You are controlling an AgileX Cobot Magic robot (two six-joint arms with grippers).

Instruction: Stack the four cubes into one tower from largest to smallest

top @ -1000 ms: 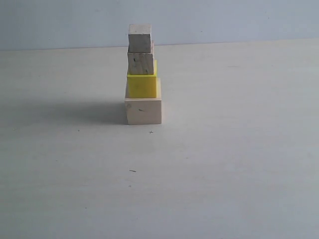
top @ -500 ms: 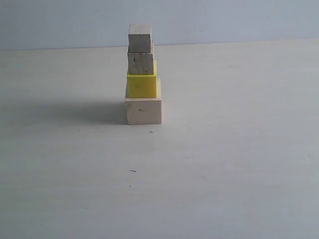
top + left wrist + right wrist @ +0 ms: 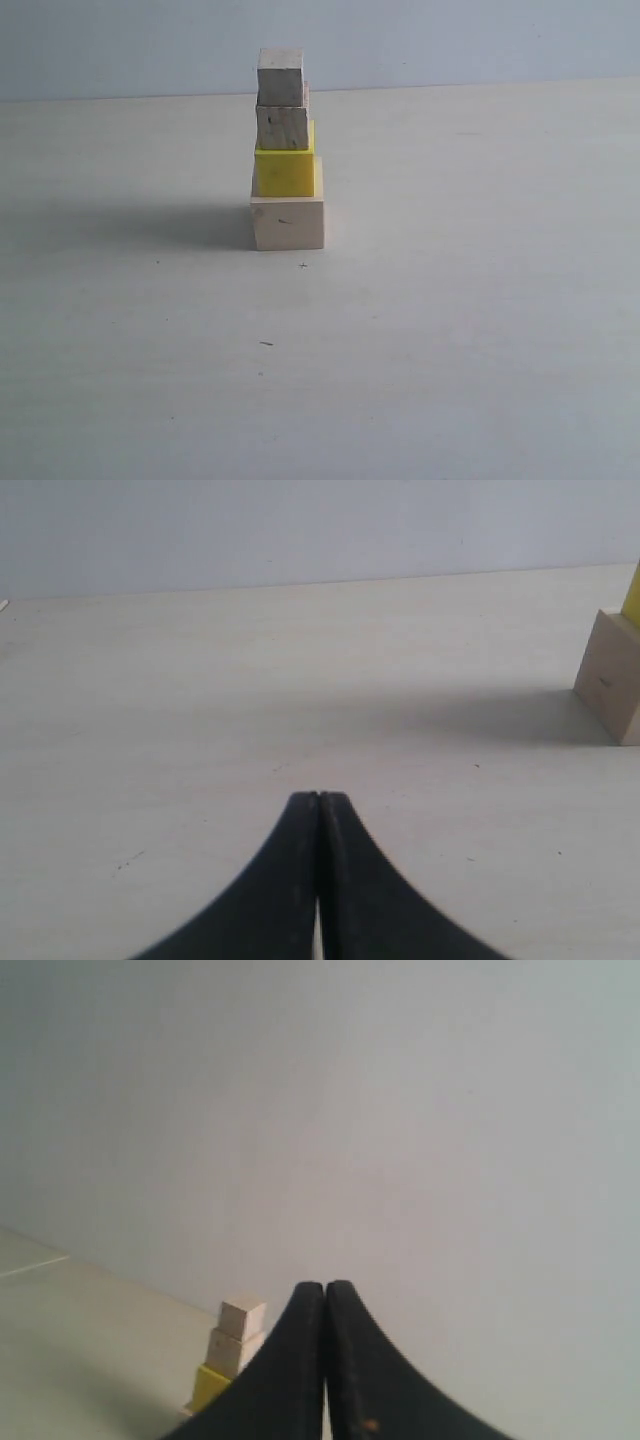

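The four cubes stand as one tower in the exterior view: the largest pale cube (image 3: 288, 223) on the table, the yellow cube (image 3: 286, 172) on it, the medium grainy cube (image 3: 282, 127) above that, the smallest pale cube (image 3: 280, 77) on top. Neither gripper shows in that view. My left gripper (image 3: 319, 798) is shut and empty, low over the table, with the largest cube (image 3: 612, 676) far off beside it. My right gripper (image 3: 325, 1286) is shut and empty, raised, with the top of the tower (image 3: 232, 1345) showing partly behind its finger.
A pale table (image 3: 450, 330) spreads all round the tower, with a plain light wall (image 3: 450, 40) behind it. The tower casts a shadow (image 3: 130, 225) to its left.
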